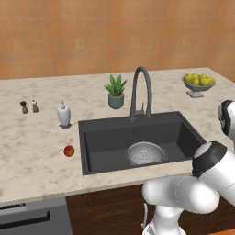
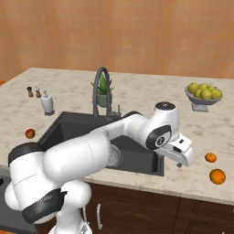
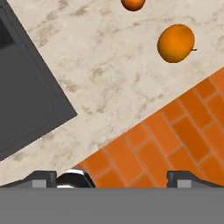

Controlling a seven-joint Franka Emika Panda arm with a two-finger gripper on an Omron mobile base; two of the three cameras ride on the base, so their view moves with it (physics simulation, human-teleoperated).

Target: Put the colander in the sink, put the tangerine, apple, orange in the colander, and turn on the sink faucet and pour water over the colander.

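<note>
**Colander in sink, gripper open over counter edge**

While I'm hanging the gripper (image 3: 111, 177) over the front edge of the counter (image 1: 36, 151), right of the sink (image 1: 92, 137), my jaws are standing wide apart and gripping nothing. In the hand view the two fingertips (image 3: 41, 178) are sitting far apart at the bottom, with the counter edge and orange brick floor (image 3: 175, 140) showing between and above them.

Colander (image 1: 145, 153) is sitting upright on the sink floor, toward the front, roughly under the faucet (image 1: 140, 92) spout. It's looking empty from the left base view.

Orange (image 2: 217, 176) is lying on the counter near the front edge, right of the sink. Tangerine (image 2: 210, 157) is lying just behind it, a bit closer to the sink; the two are near each other, not touching. Both are showing in the hand view too, orange (image 3: 176, 43) whole, tangerine (image 3: 133, 4) cut by the top edge. My gripper (image 2: 179, 163) is sitting between the sink corner and these two, touching neither.

Apple (image 1: 69, 151) is lying on the counter left of the sink, just beside its rim, well apart from me.

Also sitting on the counter: soap bottle (image 1: 64, 114) behind the apple, two shakers (image 1: 29, 107) further left, potted plant (image 1: 115, 92) behind the sink beside the faucet, lemon bowl (image 1: 198, 83) at far right.
</note>
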